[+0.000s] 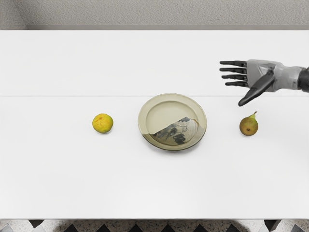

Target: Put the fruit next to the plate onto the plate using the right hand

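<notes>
The right hand (pixel 258 76) hangs in the upper right of the frame, above the bench (pixel 58 183), and holds nothing. Its four fingers (pixel 231 70) are stretched out and apart, pointing toward the picture's left, and the thumb (pixel 251 94) slants down away from them. Below it, right of centre, a pear (pixel 248 124) stands on the bench with its stem up, clear of the hand. The plate (pixel 172 121) lies at the centre of the frame with no fruit on it; the pear is near its right rim but not touching. A round yellow-green fruit (pixel 103 123) sits near the plate's left rim (it too is "next to the plate", but the pear is on the working arm's side, so I take the pear as the target).

The step in hand looks like the reach, with nothing of the task done yet. To do it well, the hand should come down over the pear with the fingers kept apart. The thumb goes on one side of the belly and the fingers on the other, closing on the widest part rather than the narrow neck. A pear likely topples and rolls easily, so both sides should make contact together, not as a push from one side. No left arm shows.
</notes>
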